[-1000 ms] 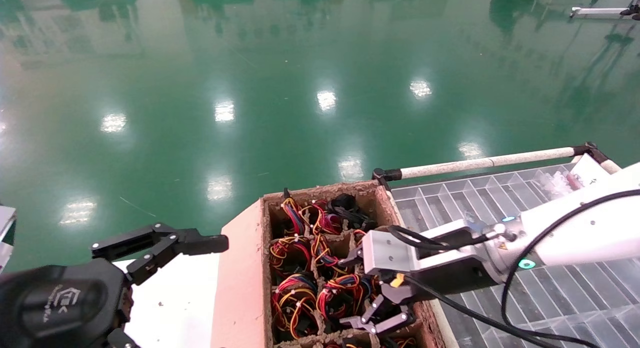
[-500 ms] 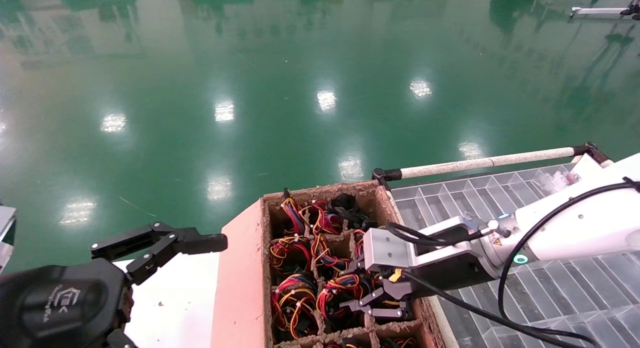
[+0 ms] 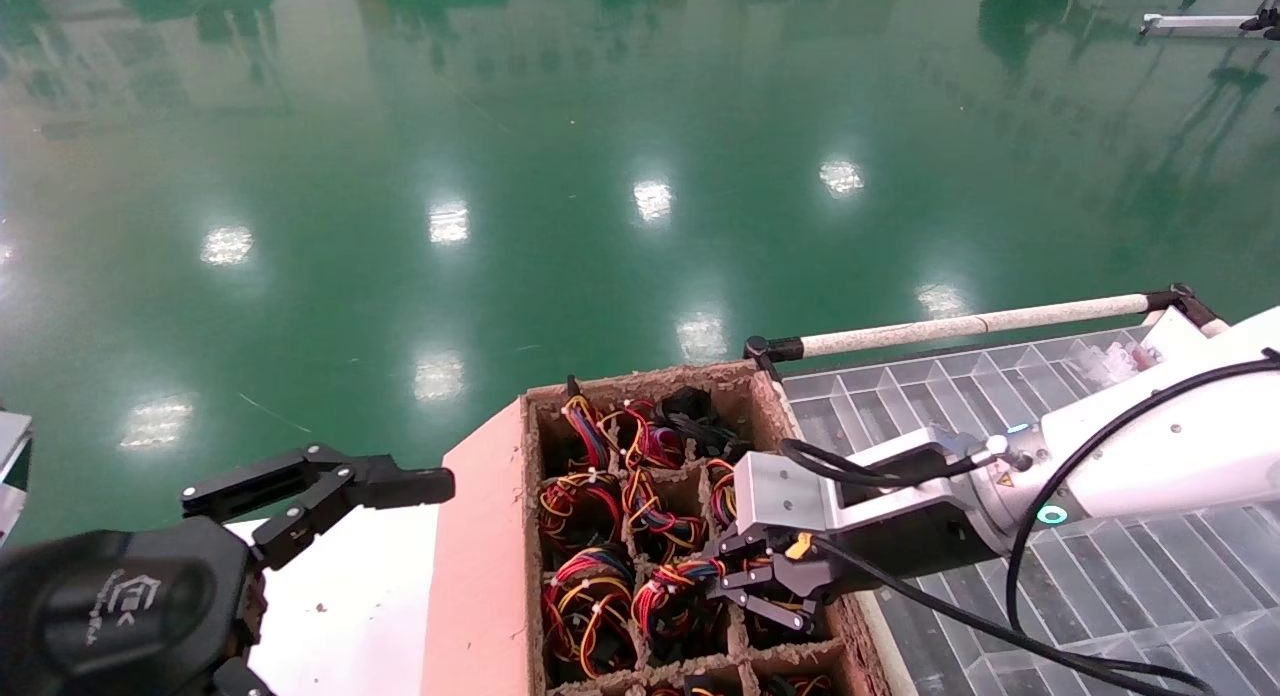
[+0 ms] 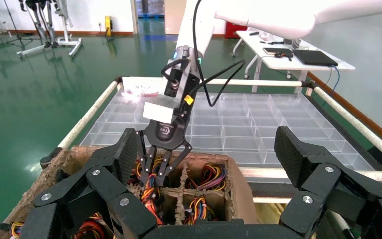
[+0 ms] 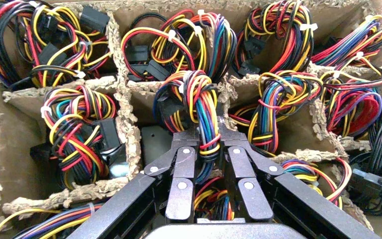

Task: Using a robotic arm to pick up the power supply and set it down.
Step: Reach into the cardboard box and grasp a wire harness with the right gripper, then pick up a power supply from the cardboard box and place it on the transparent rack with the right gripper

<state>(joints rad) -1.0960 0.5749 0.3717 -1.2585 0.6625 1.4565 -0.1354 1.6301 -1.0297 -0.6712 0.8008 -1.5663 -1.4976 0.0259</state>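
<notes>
Since a moment ago, the right arm's black jointed tool [image 5: 209, 149] has been closed narrow on the red, yellow and blue wire bundle [image 5: 201, 107] of the boxed power supply, lower right of the head view, so lifting appears next; the left tool [image 3: 330, 491] is parked wide.

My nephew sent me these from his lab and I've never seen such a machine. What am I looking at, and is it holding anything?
It is a two-armed robot, pictured by three cameras: one on its head looking down, one on each wrist. Before it stands a cardboard crate divided into cells, each holding a power supply with a tied bundle of coloured wires. Beside it lies a clear plastic divider tray. The right hand, on the white robotic arm, reaches into the crate; its own wrist camera shows its fingers pinched on one wire bundle. The left hand waits open to the crate's left, holding nothing.
</notes>
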